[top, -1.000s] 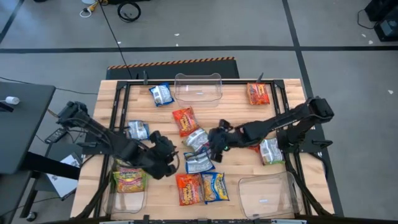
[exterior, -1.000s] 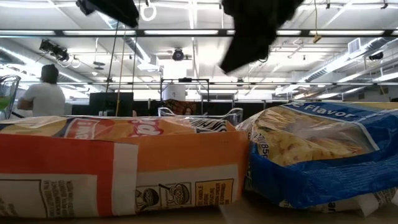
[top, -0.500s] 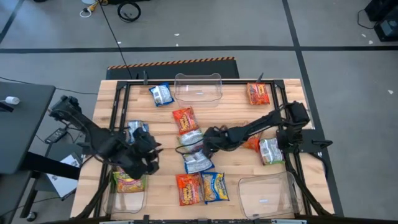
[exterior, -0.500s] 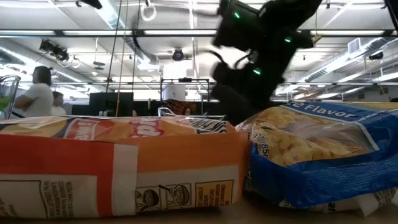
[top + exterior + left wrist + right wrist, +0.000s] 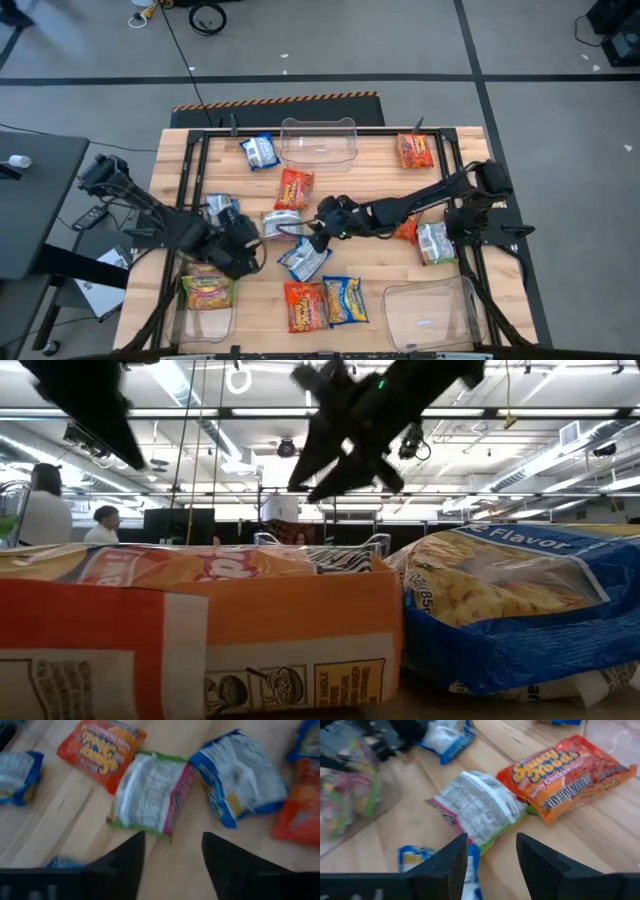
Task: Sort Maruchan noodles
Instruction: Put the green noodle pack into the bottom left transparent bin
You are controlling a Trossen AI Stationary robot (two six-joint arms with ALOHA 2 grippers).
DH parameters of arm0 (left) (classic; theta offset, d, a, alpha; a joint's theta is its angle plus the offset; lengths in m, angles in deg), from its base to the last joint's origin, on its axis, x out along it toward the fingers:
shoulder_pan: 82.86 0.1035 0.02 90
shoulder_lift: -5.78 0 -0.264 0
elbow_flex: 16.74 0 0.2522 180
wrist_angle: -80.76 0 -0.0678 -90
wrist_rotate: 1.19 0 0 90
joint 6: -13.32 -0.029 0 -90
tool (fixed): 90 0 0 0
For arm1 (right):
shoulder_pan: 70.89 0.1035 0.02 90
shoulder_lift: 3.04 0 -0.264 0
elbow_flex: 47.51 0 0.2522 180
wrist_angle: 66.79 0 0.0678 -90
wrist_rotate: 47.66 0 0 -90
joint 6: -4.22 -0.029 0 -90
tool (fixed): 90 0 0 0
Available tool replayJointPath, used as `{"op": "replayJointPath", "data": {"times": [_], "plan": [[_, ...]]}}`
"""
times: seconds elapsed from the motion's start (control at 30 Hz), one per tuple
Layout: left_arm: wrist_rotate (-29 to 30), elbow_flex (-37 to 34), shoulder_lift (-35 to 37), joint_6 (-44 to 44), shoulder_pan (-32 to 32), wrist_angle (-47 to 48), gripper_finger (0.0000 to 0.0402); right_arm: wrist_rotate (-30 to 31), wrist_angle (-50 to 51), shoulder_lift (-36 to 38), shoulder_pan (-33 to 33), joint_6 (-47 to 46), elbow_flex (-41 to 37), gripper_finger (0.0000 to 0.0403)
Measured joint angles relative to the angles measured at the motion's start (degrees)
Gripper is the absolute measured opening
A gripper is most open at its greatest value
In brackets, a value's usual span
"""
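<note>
A pale wooden counter [image 5: 380, 290] with a black metal frame stands on a grey concrete floor [image 5: 330, 40] crossed by dark tape lines. Three clear plastic bins sit on it: one at the far edge [image 5: 319, 142], one at the near right corner [image 5: 432, 312], one at the near left corner [image 5: 206, 322]. A yellow-and-black hazard strip [image 5: 276, 101] runs just behind the counter. To its left is a dark side table [image 5: 30, 200]. Across the room, two people [image 5: 42, 512] stand under long ceiling lights [image 5: 560, 455].

Parted right pincer [image 5: 489, 865] above a green-pink packet [image 5: 479, 810] touching an orange packet [image 5: 566, 775] on wood.
</note>
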Motion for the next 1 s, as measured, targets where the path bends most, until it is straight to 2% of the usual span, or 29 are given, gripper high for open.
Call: {"op": "replayJointPath", "data": {"times": [0.13,0.23,0.33,0.4,0.67,0.83,0.9,1.0], "plan": [[0.21,-4.84,-1.8,-15.74,5.27,-15.34,0.026,2.85,4.94,2.96,2.9,-0.9,0.06,0.017],[0.33,-6.33,-5.36,-28.76,6.16,-25.22,0.027,5.14,8.85,3.97,4.65,-1.12,0.02,0.0169],[0.19,-6.69,-9.99,-37.12,6.57,-28.52,0.0272,6.89,10.0,4.46,6.29,0.48,0.02,0.0169],[0.42,-6.67,-12.7,-39.74,7.15,-29.57,0.0273,6.9,10.8,4.5,7.17,0.52,-0.01,0.0169],[0.75,-6.67,-20.62,-37.94,8.84,-28.41,0.0273,8.02,18.81,4.52,8.5,-5.48,-0.01,0.0169],[1.05,-6.63,-24.49,-36.78,10.67,-28.64,0.0268,8.02,19.5,4.54,9.37,-5.07,-0.01,0.0169],[1.42,-6.58,-25.48,-36.63,11.5,-28.86,0.0256,7.92,19.55,4.55,10.03,-4.94,-0.01,0.0169],[1.3,-6.56,-26.1,-33.76,12.73,-28.6,0.0214,6.6,19.88,5.7,11.39,-4.22,-0.03,0.0169]]}}
